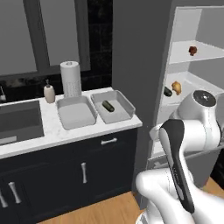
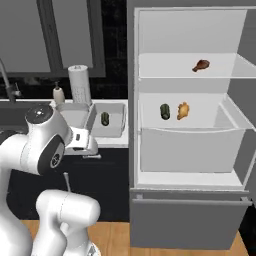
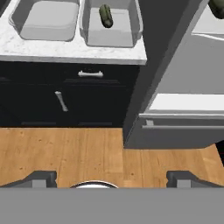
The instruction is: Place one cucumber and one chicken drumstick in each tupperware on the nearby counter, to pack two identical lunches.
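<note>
Hand view: gripper spread wide, holding nothing, high over floor. One cucumber in right tub at 12 o'clock; left tub bare. Next: reach fridge's cucumber and drumstick.

Domestic kitchen, rendered. Indicated by: white marble-look surface over dark navy cabinets with silver bar handles; inset sink at left; paper towel roll and soap dispenser against dark backsplash; open grey fridge with food on shelves; wood plank floor.
</note>
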